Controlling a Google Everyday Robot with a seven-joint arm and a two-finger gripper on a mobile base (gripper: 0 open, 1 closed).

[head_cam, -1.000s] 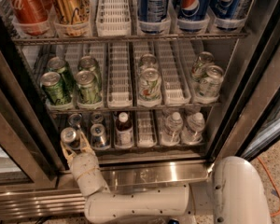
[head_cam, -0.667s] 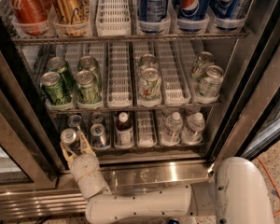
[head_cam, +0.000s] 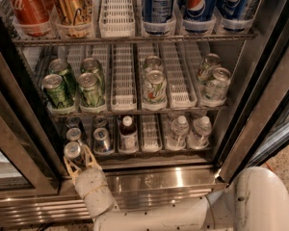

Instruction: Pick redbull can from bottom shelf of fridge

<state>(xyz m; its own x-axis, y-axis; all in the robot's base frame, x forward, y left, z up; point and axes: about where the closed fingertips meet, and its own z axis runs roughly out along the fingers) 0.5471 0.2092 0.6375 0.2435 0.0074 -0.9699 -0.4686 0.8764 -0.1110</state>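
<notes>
Hand (head_cam: 77,160) closed around 1 redbull can (head_cam: 72,150) at front-left lip of fridge (head_cam: 260,105) bottom shelf (head_cam: 154,159); 2 like cans (head_cam: 102,139) close behind, dark bottle (head_cam: 127,134) and 2 water bottles (head_cam: 179,130) rightward.

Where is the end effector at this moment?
In the camera view, the end effector is lower left, at the front of the bottom shelf, around a redbull can.
</notes>
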